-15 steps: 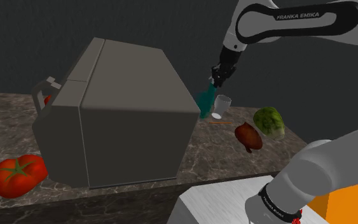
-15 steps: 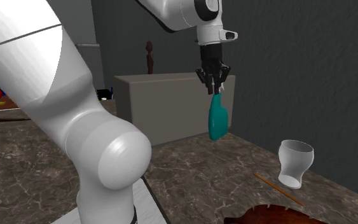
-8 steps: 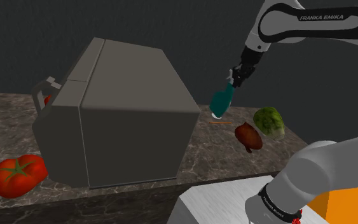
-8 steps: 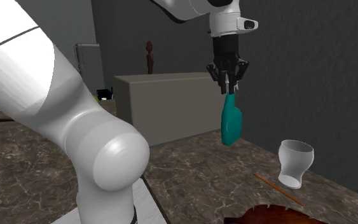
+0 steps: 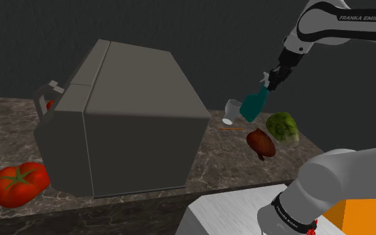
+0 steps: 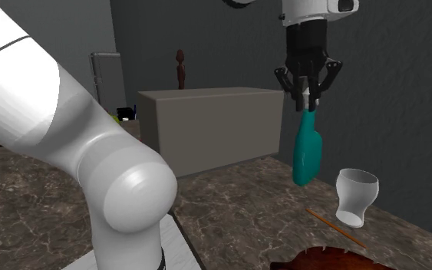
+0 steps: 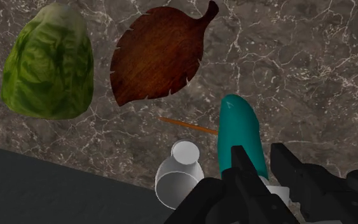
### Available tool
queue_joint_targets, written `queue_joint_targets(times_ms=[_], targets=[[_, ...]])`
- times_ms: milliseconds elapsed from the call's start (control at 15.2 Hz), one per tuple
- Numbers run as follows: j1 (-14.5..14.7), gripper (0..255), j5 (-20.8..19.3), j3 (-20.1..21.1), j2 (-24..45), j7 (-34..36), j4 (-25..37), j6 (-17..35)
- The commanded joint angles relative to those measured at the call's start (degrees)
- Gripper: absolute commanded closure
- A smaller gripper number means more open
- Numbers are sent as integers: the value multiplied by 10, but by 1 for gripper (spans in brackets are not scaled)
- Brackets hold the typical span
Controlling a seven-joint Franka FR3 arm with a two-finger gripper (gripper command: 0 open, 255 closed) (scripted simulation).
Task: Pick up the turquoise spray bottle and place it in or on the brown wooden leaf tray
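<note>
Transport leg: my gripper [image 6: 308, 93] is clamped on the neck of the turquoise spray bottle [image 6: 306, 157], which hangs clear above the desk [image 6: 241, 192]. Next I'd carry it over the leaf tray [image 7: 158, 54], then lower.

Stick [image 7: 187, 125] between cup [image 7: 179, 175] and leaf tray [image 7: 155, 54], lettuce [image 7: 47, 60] alongside.

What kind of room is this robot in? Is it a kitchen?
Probably a kitchen. There's a dark stone counter with a tomato and a lettuce on it, a white cup, and a big grey box that looks like a small oven.
</note>
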Motion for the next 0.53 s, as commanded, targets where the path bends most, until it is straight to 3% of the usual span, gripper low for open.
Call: queue_joint_targets(times_ms=[0,462], targets=[[-11,255,-12,-22,-11,-29,1,-9],[-40,255,-47,-99,-10,-127,45,-34]])
